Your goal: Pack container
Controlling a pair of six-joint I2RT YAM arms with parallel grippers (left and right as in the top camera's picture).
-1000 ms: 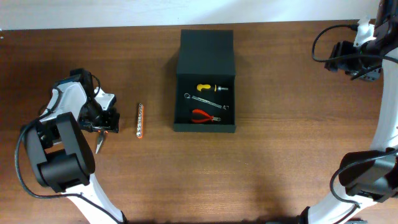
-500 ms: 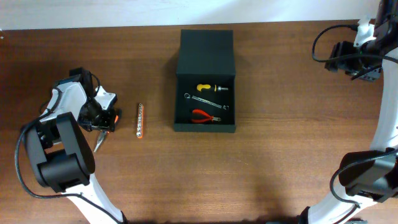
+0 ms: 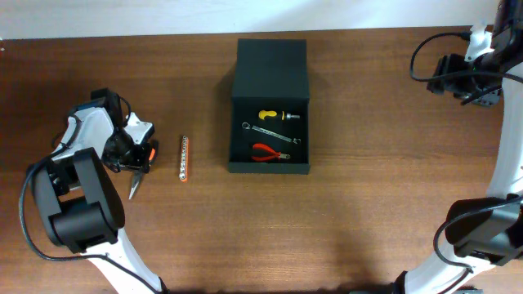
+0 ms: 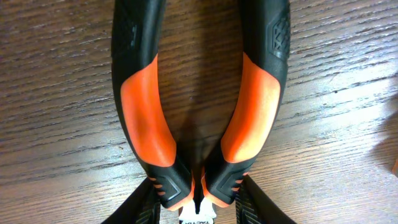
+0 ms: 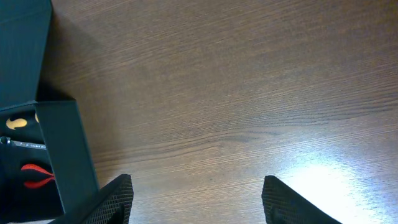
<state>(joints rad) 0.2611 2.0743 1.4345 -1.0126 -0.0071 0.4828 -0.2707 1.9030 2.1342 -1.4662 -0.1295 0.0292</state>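
Container (image 3: 270, 168) lies well apart from left gripper (image 4: 199, 210) clamped on pliers (image 4: 140, 118); right gripper (image 5: 200, 202) spread apart.

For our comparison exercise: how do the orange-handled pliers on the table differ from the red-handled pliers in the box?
The orange-handled pliers lie on the table; the red-handled pliers lie inside the container. The orange-handled pliers' grips are orange and black; the red-handled pliers' are red. Both lie flat.
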